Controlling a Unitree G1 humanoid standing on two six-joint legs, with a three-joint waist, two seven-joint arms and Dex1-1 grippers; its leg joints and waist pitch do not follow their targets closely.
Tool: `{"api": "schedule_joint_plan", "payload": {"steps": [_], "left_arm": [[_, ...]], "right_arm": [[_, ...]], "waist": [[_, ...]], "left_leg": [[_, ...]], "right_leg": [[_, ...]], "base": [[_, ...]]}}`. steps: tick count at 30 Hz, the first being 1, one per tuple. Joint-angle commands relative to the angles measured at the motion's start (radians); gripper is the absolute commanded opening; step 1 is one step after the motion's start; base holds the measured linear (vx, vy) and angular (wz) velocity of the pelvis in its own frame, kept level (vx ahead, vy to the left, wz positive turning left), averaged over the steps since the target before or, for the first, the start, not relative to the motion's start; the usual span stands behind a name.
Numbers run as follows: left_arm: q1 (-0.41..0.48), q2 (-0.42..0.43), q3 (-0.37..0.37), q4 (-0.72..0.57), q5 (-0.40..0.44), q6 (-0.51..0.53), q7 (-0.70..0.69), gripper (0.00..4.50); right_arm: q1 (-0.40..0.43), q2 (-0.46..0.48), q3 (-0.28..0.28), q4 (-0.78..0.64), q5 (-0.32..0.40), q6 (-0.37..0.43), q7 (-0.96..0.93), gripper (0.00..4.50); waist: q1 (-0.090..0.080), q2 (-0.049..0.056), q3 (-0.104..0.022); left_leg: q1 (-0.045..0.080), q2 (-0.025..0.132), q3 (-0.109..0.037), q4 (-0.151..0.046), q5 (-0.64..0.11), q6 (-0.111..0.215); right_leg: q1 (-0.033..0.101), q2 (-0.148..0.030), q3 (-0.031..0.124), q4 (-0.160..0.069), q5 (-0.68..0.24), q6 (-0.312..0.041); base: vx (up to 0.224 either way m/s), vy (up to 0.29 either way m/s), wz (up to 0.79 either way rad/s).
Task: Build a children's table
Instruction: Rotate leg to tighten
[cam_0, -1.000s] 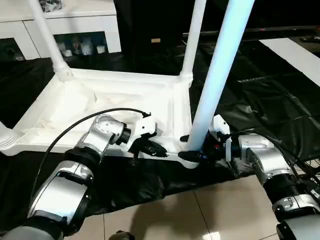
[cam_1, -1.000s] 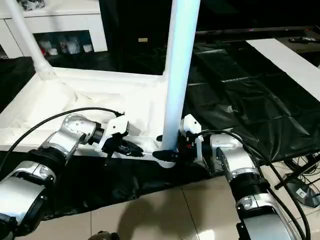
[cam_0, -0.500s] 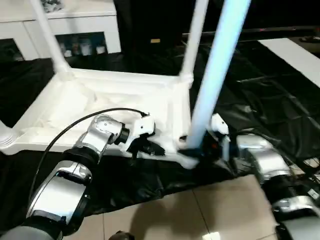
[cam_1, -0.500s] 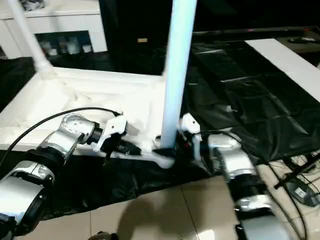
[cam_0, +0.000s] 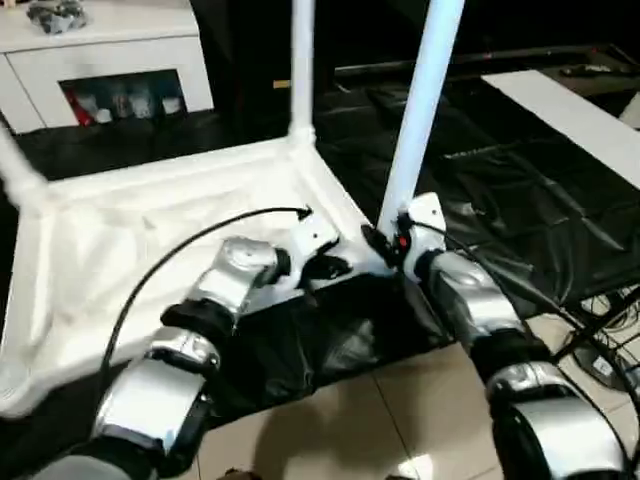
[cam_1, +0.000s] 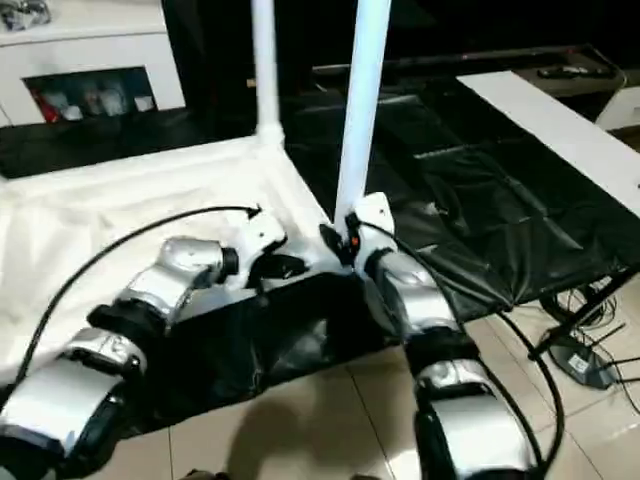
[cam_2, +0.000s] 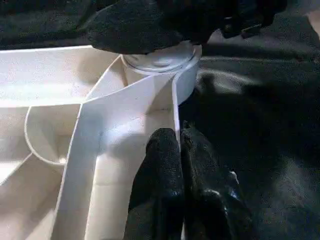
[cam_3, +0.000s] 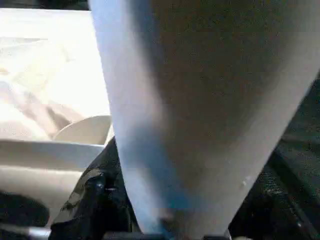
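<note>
The children's table lies upside down on a black sheet, its white underside facing up with a raised rim. One white leg stands in the far corner socket and another shows at the left edge. My right gripper is closed around the base of a third leg, held upright over the near right corner socket. In the right wrist view that leg stands right against one black finger. My left gripper is shut on the top's rim beside that corner, its fingers pinching the thin wall.
A white cabinet with glass doors stands at the back left. The black sheet spreads to the right, with a white board beyond it. Cables and a stand foot lie at the right on the tiled floor.
The whole view has swung, so the table top sits at a different angle in the picture. My right gripper keeps the leg at the near right corner; my left gripper stays on the rim.
</note>
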Motion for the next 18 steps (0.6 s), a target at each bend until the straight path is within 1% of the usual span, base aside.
{"api": "schedule_joint_plan", "payload": {"steps": [1,2,3,4,6,7,8,9,10,11,12,13,15,16,17,18], "left_arm": [[-0.007,-0.069,-0.039,-0.067,-0.020,-0.042,-0.061,0.00],[-0.008,-0.067,-0.038,-0.066,-0.020,-0.043,-0.061,0.00],[-0.011,-0.047,-0.035,-0.058,-0.016,-0.050,-0.057,0.00],[-0.011,-0.036,-0.034,-0.056,-0.015,-0.054,-0.062,0.00],[-0.009,-0.022,-0.036,-0.059,-0.012,-0.059,-0.068,0.00],[-0.007,-0.012,-0.037,-0.061,-0.013,-0.066,-0.083,0.00],[-0.006,-0.008,-0.038,-0.061,-0.013,-0.068,-0.088,0.00],[-0.001,0.008,-0.043,-0.066,-0.014,-0.085,-0.112,0.00],[0.001,0.014,-0.044,-0.068,-0.016,-0.090,-0.125,0.00],[0.002,0.017,-0.045,-0.070,-0.018,-0.093,-0.134,0.00],[0.003,0.022,-0.046,-0.071,-0.019,-0.095,-0.145,0.00],[0.003,0.022,-0.046,-0.071,-0.019,-0.095,-0.145,0.00],[0.003,0.052,-0.057,-0.065,-0.017,-0.134,-0.209,0.00],[0.003,0.060,-0.061,-0.061,-0.016,-0.145,-0.227,0.00],[0.000,0.070,-0.064,-0.055,-0.017,-0.152,-0.248,0.00],[-0.004,0.081,-0.067,-0.045,-0.015,-0.164,-0.273,0.00]], "right_arm": [[0.006,0.055,0.038,0.078,-0.016,0.032,0.005,1.94],[0.006,0.056,0.038,0.079,-0.015,0.030,0.007,1.94],[0.000,0.059,0.033,0.087,-0.006,0.008,0.031,2.49],[-0.003,0.058,0.028,0.090,-0.001,0.003,0.041,2.63],[-0.008,0.054,0.021,0.094,0.004,-0.002,0.055,2.63],[-0.009,0.045,0.020,0.090,0.008,-0.004,0.080,2.79],[-0.009,0.042,0.021,0.088,0.008,-0.005,0.090,2.96],[-0.009,0.022,0.028,0.081,0.006,-0.015,0.144,3.06],[-0.006,0.011,0.037,0.074,0.000,-0.020,0.168,3.06],[-0.004,0.004,0.043,0.070,-0.005,-0.025,0.184,3.14],[-0.001,-0.007,0.054,0.064,-0.012,-0.029,0.205,3.14],[-0.001,-0.007,0.054,0.064,-0.012,-0.029,0.205,3.14],[0.023,-0.059,0.084,0.019,0.000,-0.024,0.365,3.14],[0.032,-0.075,0.093,0.002,0.006,-0.025,0.422,3.14],[0.048,-0.095,0.107,-0.029,0.020,-0.026,0.498,3.14],[0.069,-0.119,0.123,-0.072,0.042,-0.016,0.603,3.14]], "waist": [[0.003,-0.001,-0.064],[0.002,0.000,-0.064],[0.000,0.000,-0.064],[-0.001,0.000,-0.064],[-0.002,0.000,-0.065],[0.000,0.003,-0.065],[-0.002,0.001,-0.065],[-0.001,0.003,-0.067],[-0.001,0.001,-0.068],[0.002,0.002,-0.070],[0.003,0.002,-0.072],[0.005,0.002,-0.072],[0.012,0.002,-0.076],[0.022,0.002,-0.080],[0.026,0.000,-0.077],[0.033,0.000,-0.076]], "left_leg": [[0.026,0.026,-0.024,-0.066,-0.336,0.005],[0.026,0.026,-0.024,-0.065,-0.332,0.012],[0.025,0.026,-0.024,-0.065,-0.332,0.015],[0.025,0.026,-0.024,-0.065,-0.335,0.018],[0.027,0.026,-0.023,-0.063,-0.337,0.020],[0.028,0.027,-0.023,-0.063,-0.336,0.020],[0.023,0.026,-0.024,-0.064,-0.323,0.024],[0.023,0.027,-0.024,-0.064,-0.319,0.027],[0.021,0.027,-0.023,-0.060,-0.306,0.038],[0.022,0.028,-0.020,-0.058,-0.281,0.049],[0.020,0.027,-0.019,-0.055,-0.248,0.060],[0.020,0.028,-0.019,-0.054,-0.234,0.065],[0.019,0.027,-0.017,-0.048,-0.196,0.085],[0.017,0.029,-0.015,-0.042,-0.156,0.115],[0.016,0.028,-0.013,-0.042,-0.157,0.124],[0.018,0.029,-0.013,-0.042,-0.169,0.131]], "right_leg": [[0.024,-0.035,0.034,-0.086,-0.207,-0.222],[0.024,-0.034,0.034,-0.084,-0.188,-0.227],[0.025,-0.034,0.033,-0.083,-0.182,-0.231],[0.026,-0.034,0.033,-0.083,-0.183,-0.233],[0.025,-0.035,0.034,-0.084,-0.183,-0.240],[0.024,-0.035,0.035,-0.083,-0.176,-0.242],[0.029,-0.034,0.034,-0.080,-0.159,-0.244],[0.030,-0.034,0.033,-0.079,-0.150,-0.245],[0.033,-0.035,0.033,-0.076,-0.121,-0.252],[0.033,-0.033,0.033,-0.072,-0.080,-0.264],[0.035,-0.032,0.031,-0.065,-0.036,-0.275],[0.036,-0.032,0.031,-0.063,-0.020,-0.278],[0.040,-0.031,0.029,-0.058,0.028,-0.287],[0.040,-0.029,0.028,-0.049,0.100,-0.295],[0.039,-0.027,0.027,-0.050,0.106,-0.297],[0.038,-0.029,0.028,-0.050,0.104,-0.297]], "base": [[0.000,0.000,0.00],[0.000,0.000,0.00],[0.000,0.000,0.00],[0.000,0.000,0.00],[0.000,0.000,0.00],[0.000,0.000,0.00],[0.000,0.000,0.00],[0.000,0.000,0.00],[0.000,0.000,0.00],[0.000,0.000,0.00],[0.000,0.000,0.00],[0.000,0.000,0.00],[0.000,0.000,0.00],[0.000,0.000,0.00],[0.000,0.000,0.00],[0.000,0.000,0.00]]}}
